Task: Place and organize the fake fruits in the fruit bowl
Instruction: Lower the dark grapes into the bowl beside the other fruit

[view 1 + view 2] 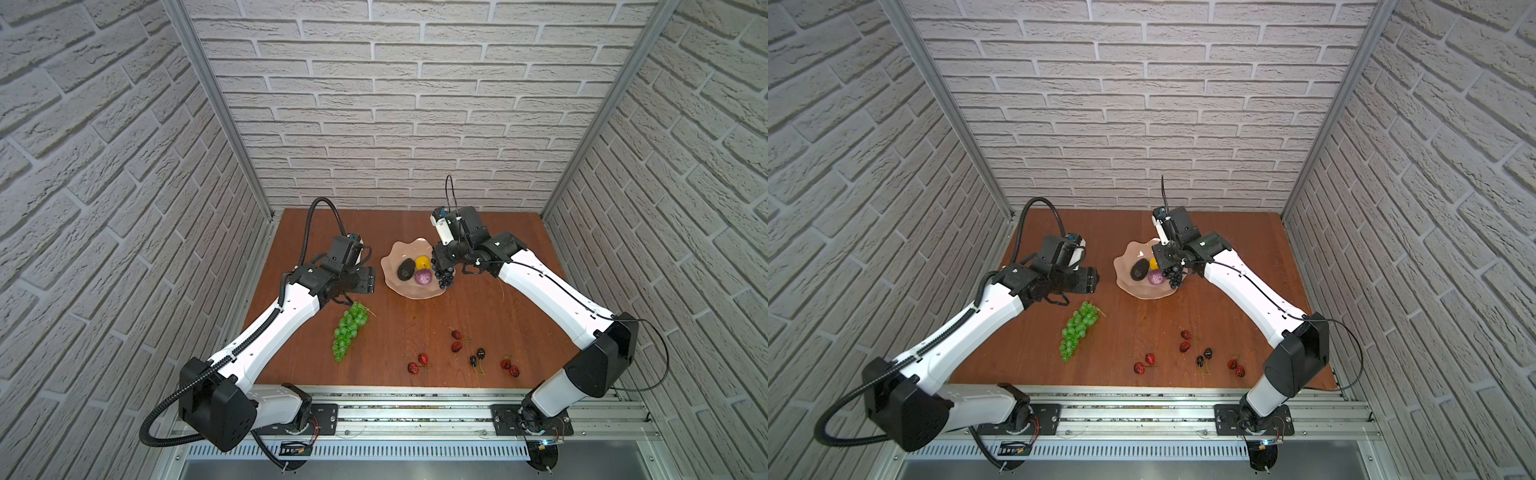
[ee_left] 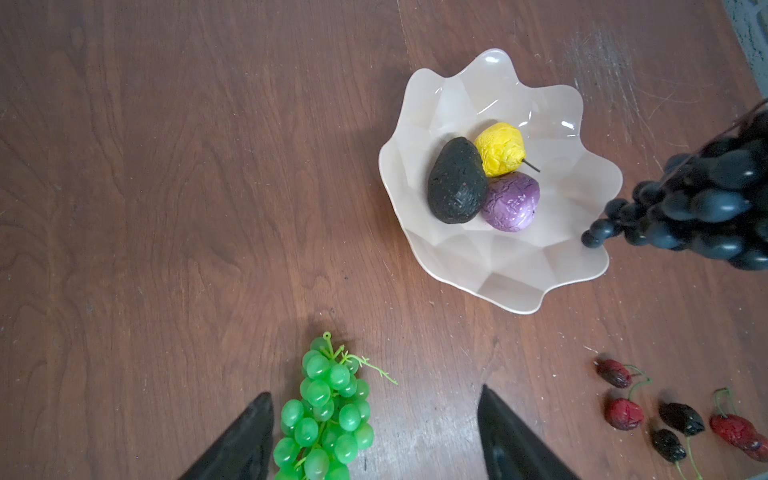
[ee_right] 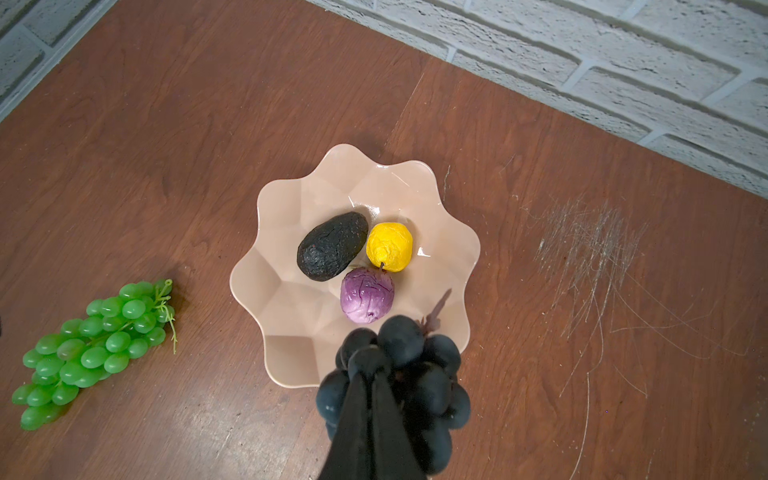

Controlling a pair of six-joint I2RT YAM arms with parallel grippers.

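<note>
The peach-pink fruit bowl [image 1: 398,250] [image 3: 291,316] holds a dark avocado [image 1: 406,269] [image 3: 332,245], a yellow lemon-like fruit [image 1: 423,262] [image 3: 389,246] and a purple round fruit [image 1: 424,277] [image 3: 367,300]. My right gripper [image 3: 370,359] is shut on the dark grape bunch [image 1: 444,275] [image 2: 698,208], which hangs over the bowl's right rim. The green grape bunch [image 1: 349,330] [image 2: 324,411] lies on the table, left of and nearer than the bowl. My left gripper [image 1: 365,280] [image 2: 374,397] hovers open above the bunch's stem end, holding nothing.
Several stemmed red and dark cherries [image 1: 457,340] [image 2: 623,411] lie scattered in pairs along the front of the wooden table [image 1: 532,237]. Brick walls close in the back and both sides. A metal rail runs along the front edge.
</note>
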